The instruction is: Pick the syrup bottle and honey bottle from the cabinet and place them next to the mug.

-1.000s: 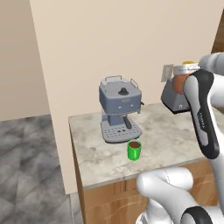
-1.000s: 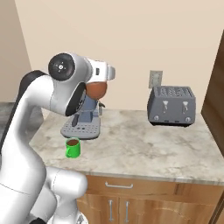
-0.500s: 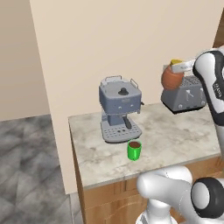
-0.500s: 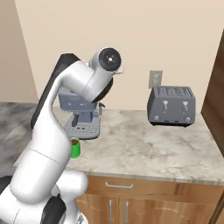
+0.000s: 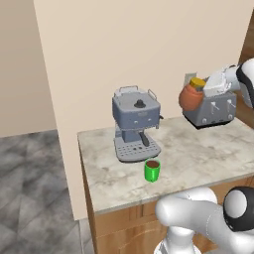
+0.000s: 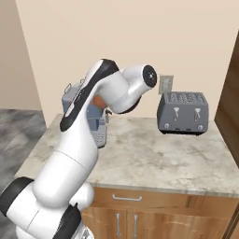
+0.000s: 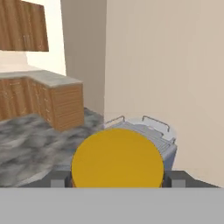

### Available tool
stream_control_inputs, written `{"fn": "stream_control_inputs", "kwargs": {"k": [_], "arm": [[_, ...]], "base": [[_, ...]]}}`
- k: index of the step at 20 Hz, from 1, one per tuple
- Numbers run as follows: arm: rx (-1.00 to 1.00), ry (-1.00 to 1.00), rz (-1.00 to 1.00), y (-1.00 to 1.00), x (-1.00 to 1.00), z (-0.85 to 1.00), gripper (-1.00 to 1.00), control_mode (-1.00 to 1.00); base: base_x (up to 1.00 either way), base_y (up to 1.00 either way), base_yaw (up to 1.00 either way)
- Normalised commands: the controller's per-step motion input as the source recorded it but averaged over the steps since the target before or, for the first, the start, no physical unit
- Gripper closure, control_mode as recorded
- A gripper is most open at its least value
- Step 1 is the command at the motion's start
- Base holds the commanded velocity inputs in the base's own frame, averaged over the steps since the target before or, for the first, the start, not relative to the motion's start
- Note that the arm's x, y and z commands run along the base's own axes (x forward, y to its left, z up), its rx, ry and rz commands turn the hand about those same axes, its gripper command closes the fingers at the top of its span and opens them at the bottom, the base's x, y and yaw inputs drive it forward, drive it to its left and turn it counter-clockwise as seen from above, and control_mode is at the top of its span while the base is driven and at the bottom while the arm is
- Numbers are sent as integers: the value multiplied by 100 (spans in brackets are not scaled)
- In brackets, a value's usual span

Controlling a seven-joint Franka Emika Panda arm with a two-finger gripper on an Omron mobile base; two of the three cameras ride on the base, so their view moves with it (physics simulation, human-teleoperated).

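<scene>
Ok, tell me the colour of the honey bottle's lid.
Yellow-orange. The honey bottle's lid shows best in the hand view, as a big flat disc close to the camera.

Plain beige wall (image 5: 124, 44) behind marble counter (image 5: 198, 154) on wood base cabinets (image 6: 140, 219). Grey stone-tile floor (image 5: 30, 183). Wall outlet (image 6: 166, 84) above counter. Further wood cabinets (image 7: 39, 103) visible in hand view.

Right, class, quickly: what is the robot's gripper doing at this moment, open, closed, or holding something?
Gripper: closed on the honey bottle, carried in the air above the counter.
</scene>
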Motion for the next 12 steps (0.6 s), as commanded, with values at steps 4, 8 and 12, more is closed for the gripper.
{"fn": "stream_control_inputs", "kwargs": {"k": [4,8,12], "arm": [[-8,0,20,17,0,-40,100,-100],[-12,0,14,29,0,-47,100,-100],[-15,3,7,22,0,-37,100,-100]], "base": [[0,0,0],[0,0,0],[0,0,0]]}}
